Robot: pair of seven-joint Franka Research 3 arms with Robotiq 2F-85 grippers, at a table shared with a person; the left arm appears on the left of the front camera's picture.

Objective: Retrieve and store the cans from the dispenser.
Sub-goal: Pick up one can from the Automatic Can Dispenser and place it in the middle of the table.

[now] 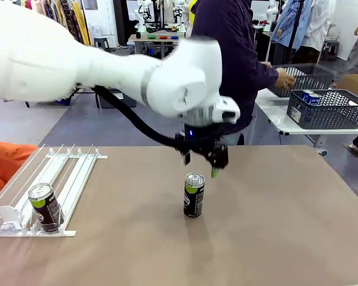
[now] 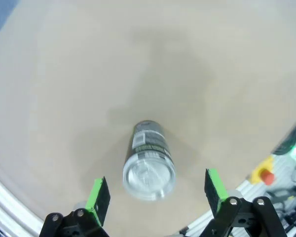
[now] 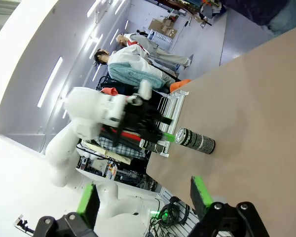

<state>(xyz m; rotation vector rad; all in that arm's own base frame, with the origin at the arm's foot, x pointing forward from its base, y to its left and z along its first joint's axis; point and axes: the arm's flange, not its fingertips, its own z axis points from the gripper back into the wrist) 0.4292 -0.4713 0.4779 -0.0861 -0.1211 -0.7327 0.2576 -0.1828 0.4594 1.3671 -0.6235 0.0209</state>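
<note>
The left arm (image 1: pixel 107 71) comes in from the left and reaches over the middle of the counter (image 1: pixel 274 226), with its wrist bent so the left tool (image 1: pixel 200 165) points straight down. The tool's fingers are spread wide and hold nothing.

A dark can (image 1: pixel 194 195) with a green-yellow band stands upright on the counter right under the tool, its silver top just below the fingertips and not touching them. From the left wrist, the can (image 2: pixel 149 168) is seen from above, between the two green pads (image 2: pixel 97 200) and a little ahead of them, with clear space on both sides.

A second can (image 1: pixel 43 207) of the same kind stands at the near end of the white rack (image 1: pixel 77 173) on the left side of the counter, well apart from the first.

The right tool (image 3: pixel 144 200) hangs away from the counter, also wide open and empty. Its camera looks across at the upright can (image 3: pixel 195 140) and the rack (image 3: pixel 170 108) beyond it.
</note>
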